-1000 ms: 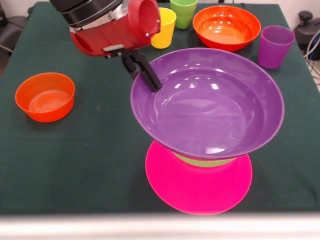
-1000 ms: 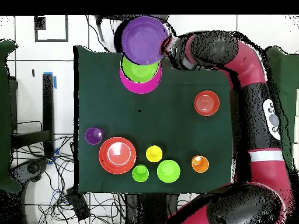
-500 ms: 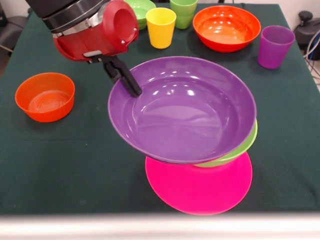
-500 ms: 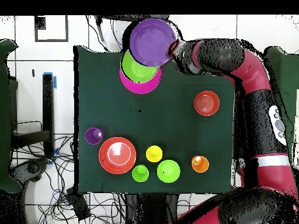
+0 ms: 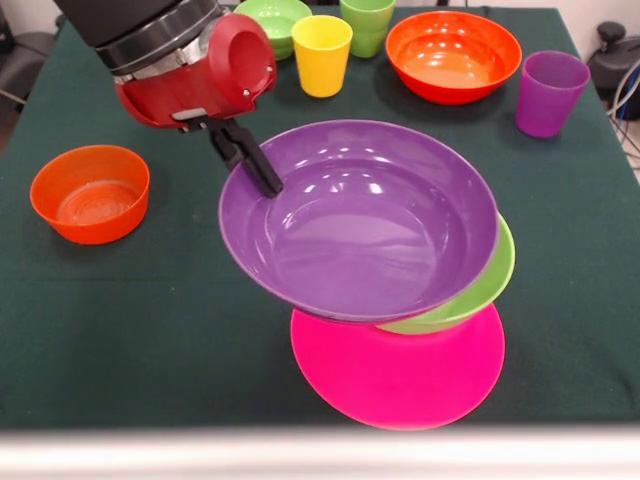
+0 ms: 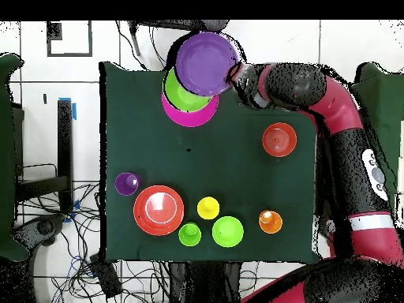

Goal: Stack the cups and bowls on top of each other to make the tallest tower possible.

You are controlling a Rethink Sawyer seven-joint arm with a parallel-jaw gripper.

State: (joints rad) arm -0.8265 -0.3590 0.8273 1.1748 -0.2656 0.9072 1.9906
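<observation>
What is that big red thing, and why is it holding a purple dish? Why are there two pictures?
The red thing is a robot arm. At its tip is an end effector, a pincher pinching the rim of the wide purple bowl, held tilted over a light green bowl that sits on a big pink plate. It is building a tower.

One picture is taken across the table, facing the robot. The other looks straight down from above, so everything seems turned around.

On the green tablecloth wait two orange-red bowls, another green bowl, and yellow, green, purple and orange cups.
</observation>
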